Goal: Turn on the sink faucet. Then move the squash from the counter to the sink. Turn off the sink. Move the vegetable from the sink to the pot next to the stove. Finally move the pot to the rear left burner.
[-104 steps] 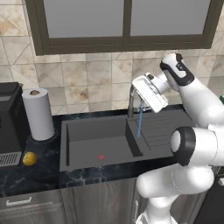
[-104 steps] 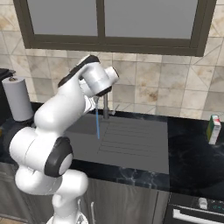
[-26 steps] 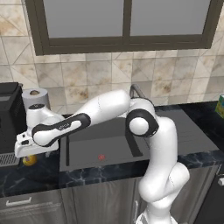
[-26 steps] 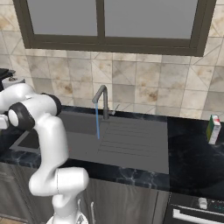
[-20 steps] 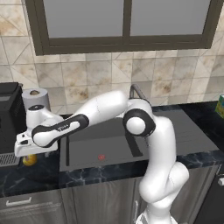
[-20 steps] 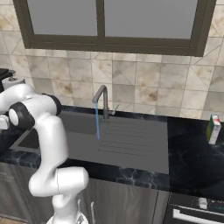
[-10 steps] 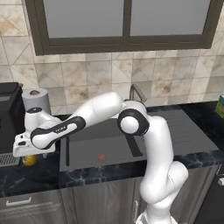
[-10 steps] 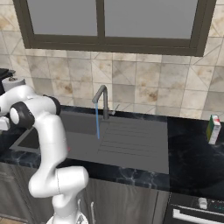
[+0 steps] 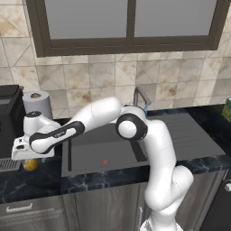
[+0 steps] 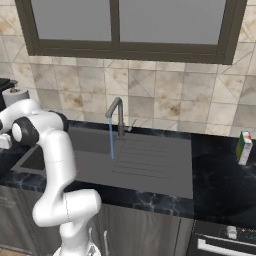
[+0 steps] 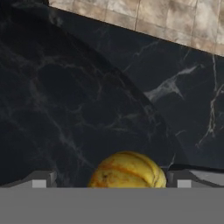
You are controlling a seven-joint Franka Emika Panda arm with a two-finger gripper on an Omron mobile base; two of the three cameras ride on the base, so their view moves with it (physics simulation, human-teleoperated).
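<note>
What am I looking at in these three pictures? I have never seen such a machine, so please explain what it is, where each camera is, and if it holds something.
This is a computer-drawn kitchen with a white robot arm standing in front of a black counter. Two pictures come from cameras behind the arm, one to its left and one to its right. The third comes from a camera on the hand, looking along its fingers.

In the counter is a dark sink, and a thin blue stream of water runs from the tap. A paper towel roll stands near the wall, and a small carton stands on the far side.

The arm reaches far over to a small yellow squash lying on the counter. In the hand view the squash sits between the two open fingers, so nothing is held yet.
</note>
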